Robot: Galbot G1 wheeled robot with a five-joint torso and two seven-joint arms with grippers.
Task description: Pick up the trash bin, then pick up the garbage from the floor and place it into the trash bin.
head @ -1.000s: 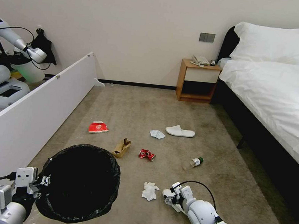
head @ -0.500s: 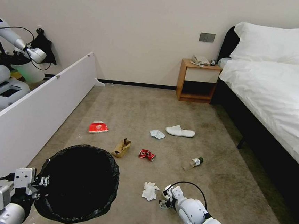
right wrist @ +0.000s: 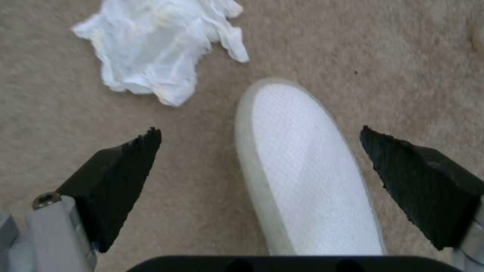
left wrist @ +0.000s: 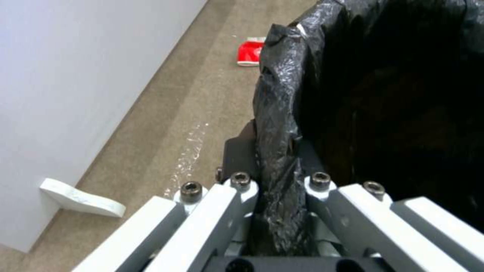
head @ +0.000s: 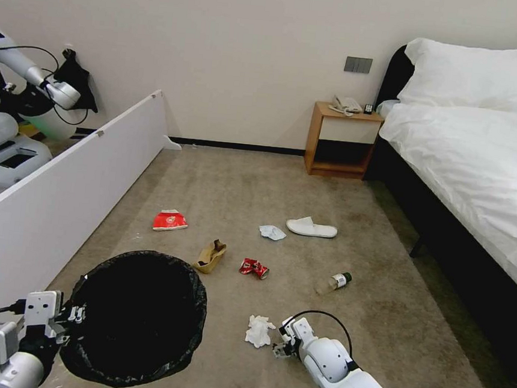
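Note:
The trash bin (head: 133,316), lined with a black bag, is at the lower left of the carpet floor (head: 380,325). My left gripper (head: 76,314) is shut on its bagged rim (left wrist: 277,177). My right gripper (head: 284,343) hangs low over the floor, open, with a white slipper (right wrist: 302,170) lying between its black fingers (right wrist: 121,170). A crumpled white tissue (head: 258,331) (right wrist: 156,45) lies just beyond the slipper's toe. Farther off lie a red-white packet (head: 170,220) (left wrist: 250,53), a brown paper bag (head: 211,255), a crushed red can (head: 254,268), a small bottle (head: 334,282), a pale-blue tissue (head: 272,232) and a second slipper (head: 311,227).
A long white panel (head: 59,195) fences the left side, its foot (left wrist: 81,196) on the carpet. Behind it stands another robot (head: 13,106). A bed (head: 484,171) borders the right side, with a wooden nightstand (head: 341,141) against the far wall.
My right gripper has moved left and back toward me, closer to the white tissue and over the near slipper. The left gripper and bin have barely shifted.

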